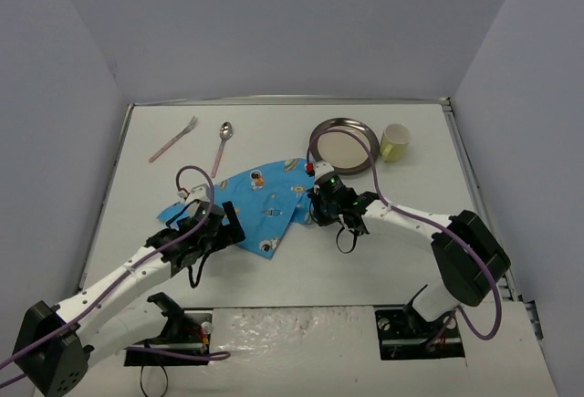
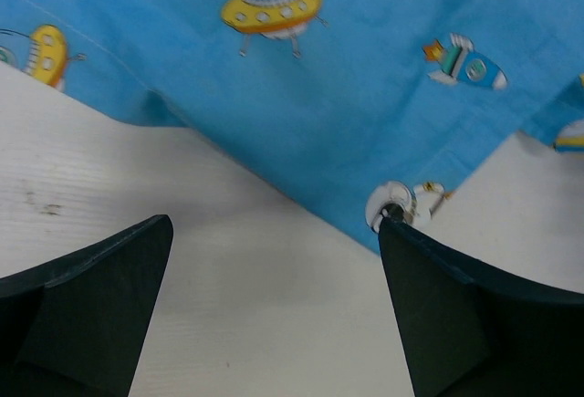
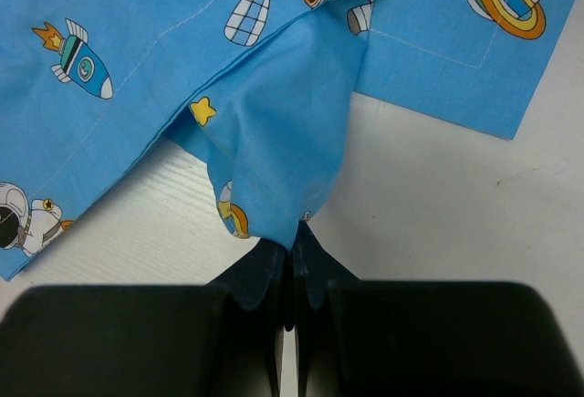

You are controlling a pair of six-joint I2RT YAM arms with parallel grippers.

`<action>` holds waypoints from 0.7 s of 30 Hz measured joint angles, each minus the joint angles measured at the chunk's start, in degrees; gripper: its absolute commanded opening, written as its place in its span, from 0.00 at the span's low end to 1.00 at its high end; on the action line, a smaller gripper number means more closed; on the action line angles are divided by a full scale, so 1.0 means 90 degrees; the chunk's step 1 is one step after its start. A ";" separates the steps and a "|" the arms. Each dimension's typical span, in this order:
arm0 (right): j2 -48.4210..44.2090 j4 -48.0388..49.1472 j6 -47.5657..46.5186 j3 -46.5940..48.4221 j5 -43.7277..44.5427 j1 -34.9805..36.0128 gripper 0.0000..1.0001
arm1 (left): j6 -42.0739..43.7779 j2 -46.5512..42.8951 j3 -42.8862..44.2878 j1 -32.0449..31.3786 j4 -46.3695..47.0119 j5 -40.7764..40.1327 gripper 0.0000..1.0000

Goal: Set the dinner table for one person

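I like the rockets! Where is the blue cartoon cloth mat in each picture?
Top external: blue cartoon-printed cloth mat at centre, between both arms.
Left wrist: mat across the top.
Right wrist: mat fills the top, pinched by right gripper.
Shared landmark: white tabletop beneath it.

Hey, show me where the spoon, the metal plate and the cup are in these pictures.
spoon (image 1: 221, 151), top view, on the middle of its pink handle.
metal plate (image 1: 351, 123), top view, on its far rim.
cup (image 1: 394, 150), top view, on its near outer wall.
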 measured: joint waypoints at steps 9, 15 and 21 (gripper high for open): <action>-0.0092 0.0011 0.0050 -0.0135 -0.0005 -0.0002 0.00 | -0.0968 0.0007 -0.0278 0.0454 0.0013 -0.1329 0.88; -0.0191 0.0079 0.0092 -0.0192 -0.0138 -0.0002 0.00 | -0.0931 0.0912 -0.0275 0.1421 0.0464 -0.1038 0.82; -0.0351 0.0153 0.0154 -0.0365 -0.0273 -0.0002 0.00 | -0.0911 0.1648 -0.0260 0.1485 0.0819 -0.0746 0.74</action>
